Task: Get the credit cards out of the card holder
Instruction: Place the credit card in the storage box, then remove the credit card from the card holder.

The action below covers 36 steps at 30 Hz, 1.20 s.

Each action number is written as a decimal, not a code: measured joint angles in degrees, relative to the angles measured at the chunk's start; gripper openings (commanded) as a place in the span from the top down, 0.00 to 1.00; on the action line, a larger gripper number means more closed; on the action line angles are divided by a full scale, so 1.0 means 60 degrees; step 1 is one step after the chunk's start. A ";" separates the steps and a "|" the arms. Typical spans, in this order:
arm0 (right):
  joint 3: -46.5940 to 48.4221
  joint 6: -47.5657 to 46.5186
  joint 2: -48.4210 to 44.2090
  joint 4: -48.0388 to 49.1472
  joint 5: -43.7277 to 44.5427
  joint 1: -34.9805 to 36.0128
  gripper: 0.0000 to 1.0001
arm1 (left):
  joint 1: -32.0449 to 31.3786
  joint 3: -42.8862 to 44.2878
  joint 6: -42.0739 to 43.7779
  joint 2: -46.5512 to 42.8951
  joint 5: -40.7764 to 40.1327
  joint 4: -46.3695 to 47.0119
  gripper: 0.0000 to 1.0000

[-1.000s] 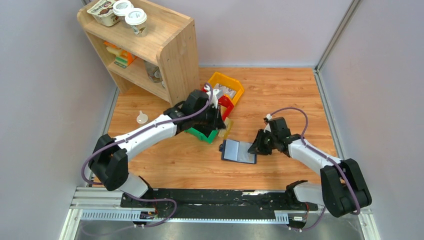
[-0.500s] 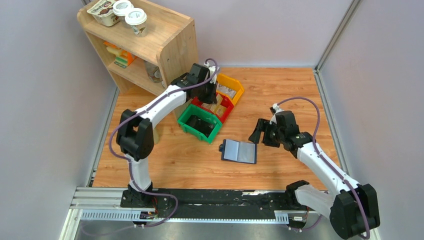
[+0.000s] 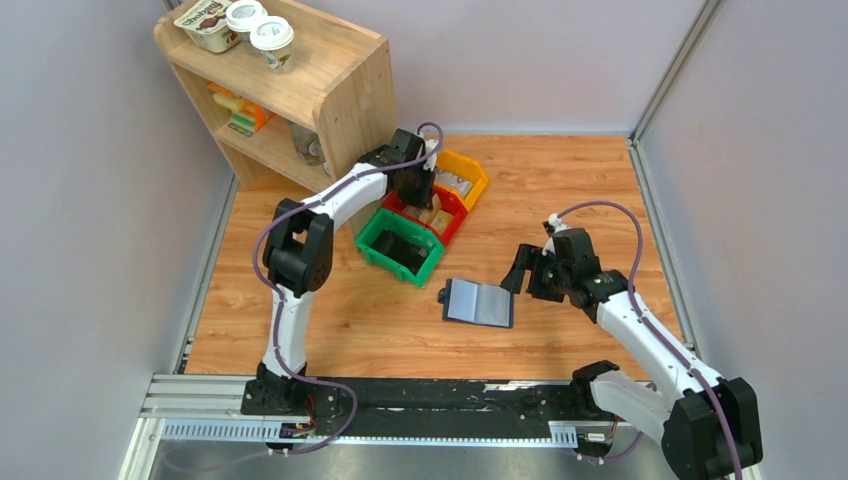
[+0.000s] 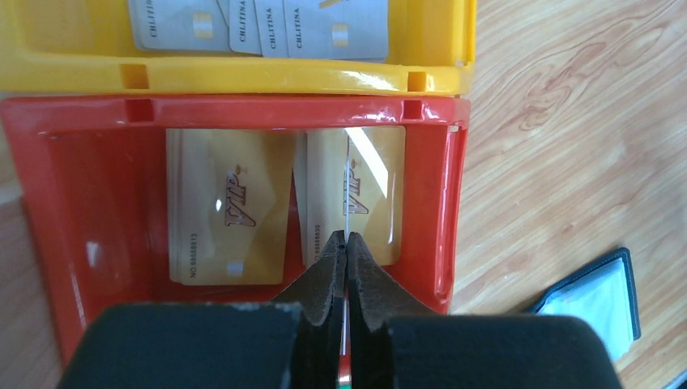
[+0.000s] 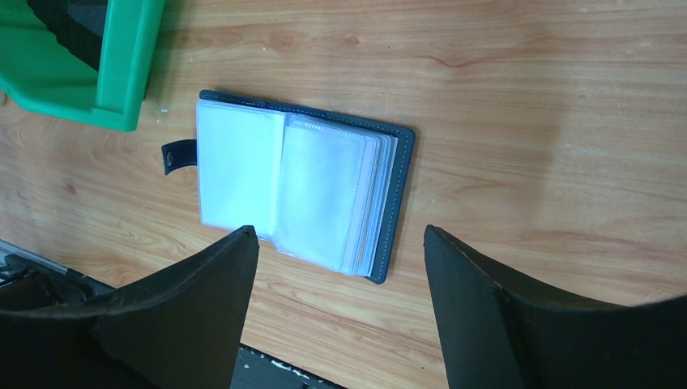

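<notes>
From above, one card holder (image 3: 478, 303) lies open on the table (image 3: 560, 190). Three bins stand at its 11 o'clock: green bin (image 3: 395, 262), red bin (image 3: 396, 204), yellow bin (image 3: 470, 170). The left gripper (image 3: 420, 195) hangs over the red one. The right gripper (image 3: 518, 272) is at the holder's 3 o'clock.

In the left wrist view the jaws are clenched, seemingly on one credit card (image 4: 346, 186) standing edge-on above two gold cards (image 4: 231, 207). At least three grey cards (image 4: 267, 24) lie in the yellow bin.

In the right wrist view the claw is released, its two fingers wide apart above the holder and grasping nothing. The one strap tab (image 5: 178, 156) is at the holder's 9 o'clock.

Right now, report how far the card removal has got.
Done: gold VIP cards lie in the red bin. In hand: the left gripper pinches a thin card edge-on above that bin; the right gripper hangs open over the card holder. Left: drop that card, check the stacked sleeves; the showing ones look empty.
</notes>
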 measured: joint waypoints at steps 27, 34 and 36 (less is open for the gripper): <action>-0.0685 0.0998 0.0197 0.0430 -0.0124 0.0007 0.37 | -0.1147 -0.3020 -0.1341 -0.4401 0.0357 0.0543 0.40; -0.0892 0.1275 0.0397 0.0780 -0.0259 0.0076 0.42 | -0.3202 -0.5217 -0.1778 -0.4714 0.0459 0.0918 0.41; -0.0914 0.1341 0.0623 0.0896 -0.0324 0.0106 0.44 | -0.3530 -0.5694 -0.1931 -0.4648 0.0492 0.1002 0.43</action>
